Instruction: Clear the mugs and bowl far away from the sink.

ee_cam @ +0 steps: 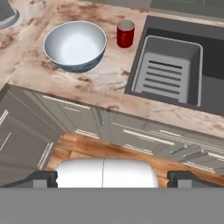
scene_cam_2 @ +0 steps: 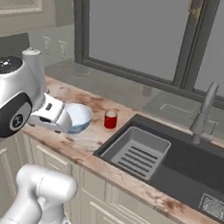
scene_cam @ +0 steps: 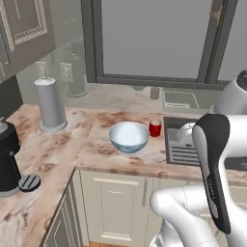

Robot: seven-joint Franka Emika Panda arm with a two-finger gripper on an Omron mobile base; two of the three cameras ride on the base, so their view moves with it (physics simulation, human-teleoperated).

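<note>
Gripper (ee_cam: 112, 177): finger tips sit at the far left and far right of the bottom of the hand view, jaws spread wide, nothing between them. It hangs above the floor in front of the cabinets, well back from the counter edge, touching nothing.

Below the gripper: wood floor (ee_cam: 94, 148), then the front of the pale base cabinets (ee_cam: 131, 135) with bar handles.

Counter (ee_cam: 109, 83): pink-brown marble, L-shaped, running along the window wall and turning toward the camera at the left in the left base view.

Bowl (ee_cam: 75, 45): upright on the counter, roughly midway between the front edge and the back wall, left of the sink. Pale inside, blue-grey bands outside. Seen too in the left base view (scene_cam: 129, 136) and, half covered by the arm, in the right base view (scene_cam_2: 79, 118).

Red mug (ee_cam: 125, 33): upright, just beside the bowl on its sink side and a little nearer the wall, apart from the bowl. It stands close to the sink's back left corner, on the counter and not in the basin. Also visible at (scene_cam: 155, 128) and (scene_cam_2: 111, 119).

Sink (ee_cam: 210, 74): dark basin set in the counter to the right of both items. A lighter grey slotted drainer (ee_cam: 168, 74) fills its left part. Faucet (scene_cam_2: 204, 113) rises at the back rim.

Far left of the counter: a grey paper-towel holder (scene_cam: 49, 103) near the back wall, and a dark coffee machine (scene_cam: 10, 161) on the near leg of the L.
</note>
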